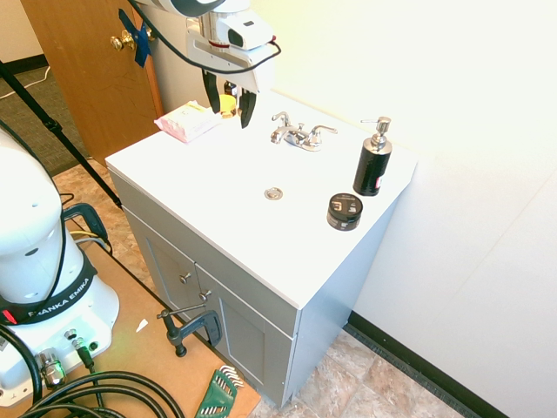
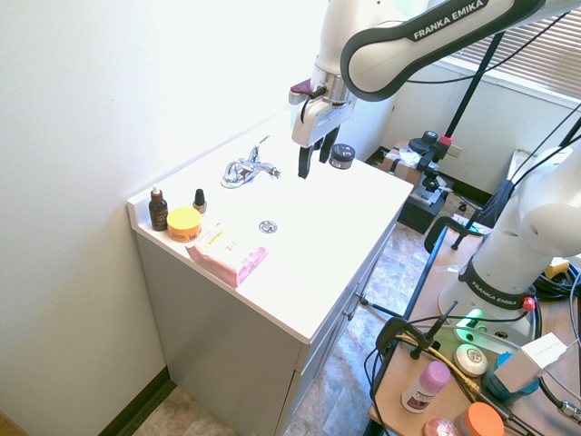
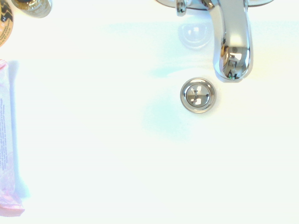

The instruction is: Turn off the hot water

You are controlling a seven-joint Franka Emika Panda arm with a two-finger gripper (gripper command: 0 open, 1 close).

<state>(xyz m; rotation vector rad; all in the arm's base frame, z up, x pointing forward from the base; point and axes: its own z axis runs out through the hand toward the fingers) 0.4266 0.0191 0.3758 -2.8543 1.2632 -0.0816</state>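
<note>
Two handles [image 1: 300, 126] are flanking the spout [image 1: 278, 135] at the sink's [image 1: 218, 187] back, between the pink pack [image 1: 187, 121] and the pump bottle [image 1: 372, 161]. By the usual layout, the hot one is probably the lever [image 1: 280, 117] on the pack's side; no marking is showing to confirm it. The gripper [image 1: 230, 104] is hanging above the sink, its fingers parted and holding nothing. Doing this well likely means lining up beside the lever's free end, lowering clear of the spout, then pushing gently along its arc until it stops. Whether water is running isn't clear, so the closing direction needs checking; pushing downward could strain the lever.
</note>
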